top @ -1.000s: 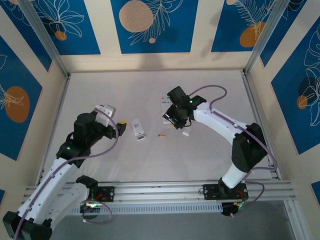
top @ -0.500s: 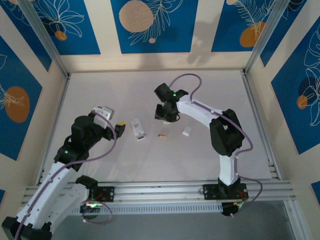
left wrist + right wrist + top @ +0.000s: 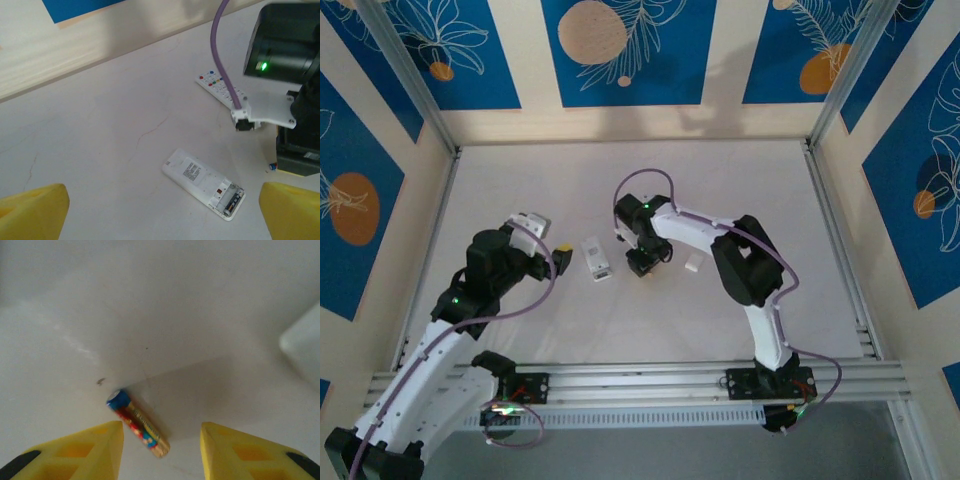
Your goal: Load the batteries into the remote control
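We poise our right gripper (image 3: 161,432), half-spread, over the battery (image 3: 138,423) beside the remote (image 3: 202,183) for pickup; our left gripper (image 3: 162,200) hovers wide-open.

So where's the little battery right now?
In the right wrist view, the battery lies flat on the white table, between the two yellow fingers of the right gripper, nearer the one at the picture's left.
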You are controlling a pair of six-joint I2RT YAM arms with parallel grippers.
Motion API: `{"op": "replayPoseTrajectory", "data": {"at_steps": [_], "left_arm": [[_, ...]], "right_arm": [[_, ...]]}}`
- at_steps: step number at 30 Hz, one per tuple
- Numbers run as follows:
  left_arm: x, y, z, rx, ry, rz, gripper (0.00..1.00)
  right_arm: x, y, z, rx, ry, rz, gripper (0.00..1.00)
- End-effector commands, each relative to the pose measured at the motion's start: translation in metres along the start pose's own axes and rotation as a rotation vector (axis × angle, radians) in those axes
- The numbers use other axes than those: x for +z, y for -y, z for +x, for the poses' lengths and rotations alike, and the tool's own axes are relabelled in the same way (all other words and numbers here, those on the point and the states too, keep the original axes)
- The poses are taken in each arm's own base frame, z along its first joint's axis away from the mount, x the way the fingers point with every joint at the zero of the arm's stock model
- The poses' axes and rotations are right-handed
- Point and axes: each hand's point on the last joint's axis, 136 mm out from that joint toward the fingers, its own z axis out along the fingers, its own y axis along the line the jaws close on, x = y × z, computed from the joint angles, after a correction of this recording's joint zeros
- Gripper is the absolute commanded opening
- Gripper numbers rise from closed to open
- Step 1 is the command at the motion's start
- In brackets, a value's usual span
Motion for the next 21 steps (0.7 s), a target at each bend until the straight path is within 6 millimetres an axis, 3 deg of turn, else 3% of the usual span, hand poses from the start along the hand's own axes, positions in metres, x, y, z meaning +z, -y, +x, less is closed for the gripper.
{"op": "replayPoseTrajectory", "data": {"at_steps": [1,5,9,13,16,21], "left_arm": [[-0.001,-0.002,0.001,0.014,-0.001,-0.009,0.98],[0.000,-0.004,0.001,0.015,-0.004,-0.017,0.98],[0.000,-0.004,0.001,0.013,-0.003,-0.017,0.98],[0.000,-0.005,0.001,0.011,-0.003,-0.021,0.99],[0.000,-0.007,0.001,0.007,-0.005,-0.025,0.99],[0.000,-0.007,0.002,0.002,-0.007,-0.026,0.99]], "right_arm": [[0.005,0.000,-0.001,-0.053,-0.031,0.014,0.41],[0.009,-0.004,-0.004,-0.039,-0.026,-0.004,0.32],[0.012,-0.004,-0.005,0.001,-0.032,-0.005,0.17],[0.003,-0.004,-0.017,0.196,-0.043,-0.041,0.06],[-0.010,-0.003,-0.028,0.427,-0.035,-0.056,0.06],[-0.022,-0.025,-0.048,0.726,-0.024,-0.282,0.13]]}}
